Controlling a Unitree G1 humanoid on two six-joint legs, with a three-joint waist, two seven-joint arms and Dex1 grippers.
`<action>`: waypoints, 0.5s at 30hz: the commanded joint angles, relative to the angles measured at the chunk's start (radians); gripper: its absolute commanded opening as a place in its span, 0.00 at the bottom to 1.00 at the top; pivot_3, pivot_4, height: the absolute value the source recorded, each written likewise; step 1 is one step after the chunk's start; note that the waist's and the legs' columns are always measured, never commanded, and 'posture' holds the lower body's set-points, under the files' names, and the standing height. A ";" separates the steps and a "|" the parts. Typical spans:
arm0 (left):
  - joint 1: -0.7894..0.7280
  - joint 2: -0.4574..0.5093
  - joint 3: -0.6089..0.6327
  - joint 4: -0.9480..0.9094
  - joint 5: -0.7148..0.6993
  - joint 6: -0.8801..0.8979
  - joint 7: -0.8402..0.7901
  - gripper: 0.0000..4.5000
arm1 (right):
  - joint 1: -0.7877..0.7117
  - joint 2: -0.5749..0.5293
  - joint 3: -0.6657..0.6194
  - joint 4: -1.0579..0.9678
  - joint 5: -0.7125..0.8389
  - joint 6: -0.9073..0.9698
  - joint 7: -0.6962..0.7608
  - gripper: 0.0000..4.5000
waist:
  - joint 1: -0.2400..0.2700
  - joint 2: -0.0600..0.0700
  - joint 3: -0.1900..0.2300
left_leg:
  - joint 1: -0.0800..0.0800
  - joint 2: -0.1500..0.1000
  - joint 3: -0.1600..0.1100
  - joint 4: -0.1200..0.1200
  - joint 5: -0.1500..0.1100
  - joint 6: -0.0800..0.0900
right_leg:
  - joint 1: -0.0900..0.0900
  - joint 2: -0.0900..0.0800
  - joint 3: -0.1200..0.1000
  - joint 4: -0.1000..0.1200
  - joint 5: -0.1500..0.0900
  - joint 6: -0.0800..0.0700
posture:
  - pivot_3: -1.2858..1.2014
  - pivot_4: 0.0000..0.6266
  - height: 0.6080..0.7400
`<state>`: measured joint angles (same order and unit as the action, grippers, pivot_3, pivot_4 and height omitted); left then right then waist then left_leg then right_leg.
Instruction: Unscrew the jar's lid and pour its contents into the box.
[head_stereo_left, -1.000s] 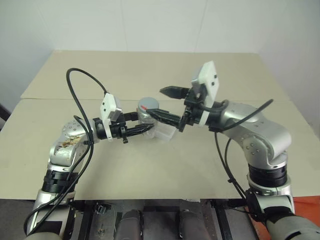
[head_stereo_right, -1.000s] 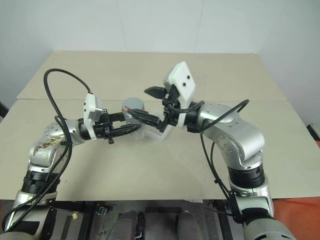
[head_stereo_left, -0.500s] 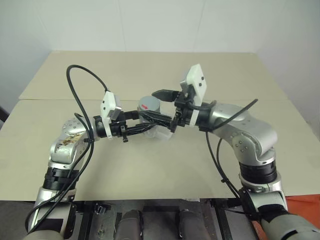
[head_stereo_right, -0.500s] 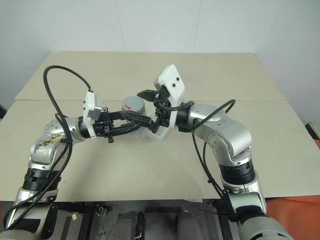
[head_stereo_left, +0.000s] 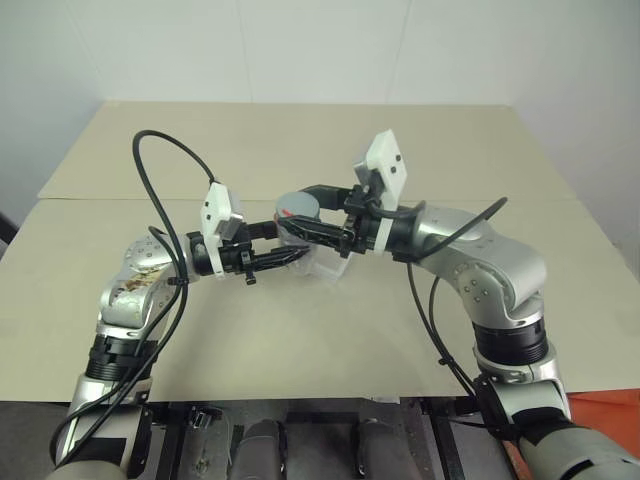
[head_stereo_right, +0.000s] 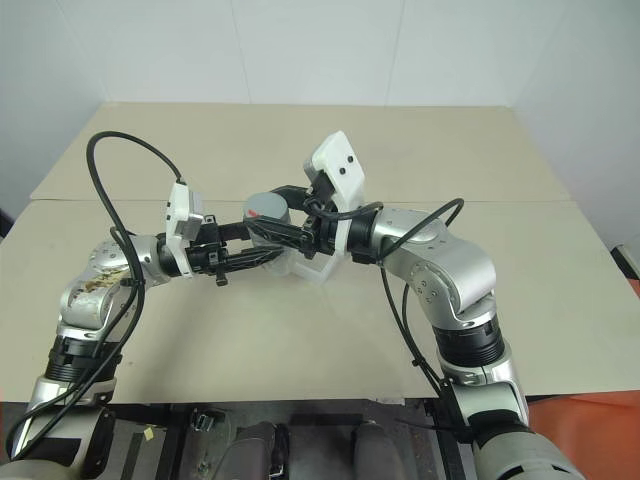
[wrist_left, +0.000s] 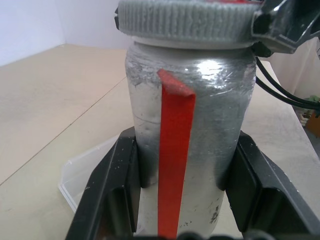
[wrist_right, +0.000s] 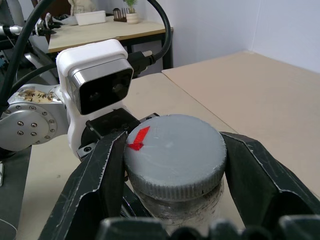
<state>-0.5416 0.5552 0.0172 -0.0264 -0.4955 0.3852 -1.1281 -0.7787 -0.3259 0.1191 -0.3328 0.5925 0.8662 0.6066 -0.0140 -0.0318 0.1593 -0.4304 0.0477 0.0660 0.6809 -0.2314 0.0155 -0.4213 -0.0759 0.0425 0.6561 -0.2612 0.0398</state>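
The left gripper clamped the jar upright above the box on the counter; the right gripper had closed on the lid atop the jar.

We record two silver-grey metallic arms with black joint rings. Each wrist carries a white, rounded-corner camera housing; the left one has a dark lens window. Loose black cables loop from both forearms. The left arm's upper casing shows brownish staining. Fingers are matt black plastic, with screw heads visible on the casing.
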 joint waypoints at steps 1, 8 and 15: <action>0.003 0.006 0.008 -0.037 -0.016 -0.007 -0.004 0.44 | -0.031 0.004 -0.015 -0.022 0.002 -0.014 -0.008 0.62 | 0.000 0.000 0.000 | 0.000 0.000 0.000 0.000 0.000 0.000 | 0.000 0.000 0.000 0.000 0.000 0.000 | 0.52 0.24 1.00; 0.040 0.029 -0.014 -0.008 -0.027 -0.015 -0.079 0.44 | -0.050 -0.010 -0.039 -0.027 0.017 -0.019 0.006 0.62 | -0.001 0.000 0.000 | 0.000 0.000 0.000 0.000 0.000 0.000 | 0.000 0.000 0.000 0.000 0.000 0.000 | 0.52 0.24 1.00; 0.047 0.064 -0.031 -0.012 -0.085 0.015 -0.197 0.44 | -0.058 -0.039 -0.089 -0.032 0.083 -0.028 0.059 0.62 | 0.000 0.000 0.000 | 0.000 0.000 0.000 0.000 0.000 0.000 | 0.000 0.000 0.000 0.000 0.000 0.000 | 0.52 0.24 1.00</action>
<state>-0.5124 0.6030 0.0185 -0.0217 -0.5600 0.3894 -1.2513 -0.7807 -0.3505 0.1320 -0.3324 0.6564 0.8763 0.6714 -0.0143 -0.0317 0.1593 -0.4304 0.0477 0.0661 0.6809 -0.2314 0.0155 -0.4212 -0.0759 0.0424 0.6559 -0.2612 0.0398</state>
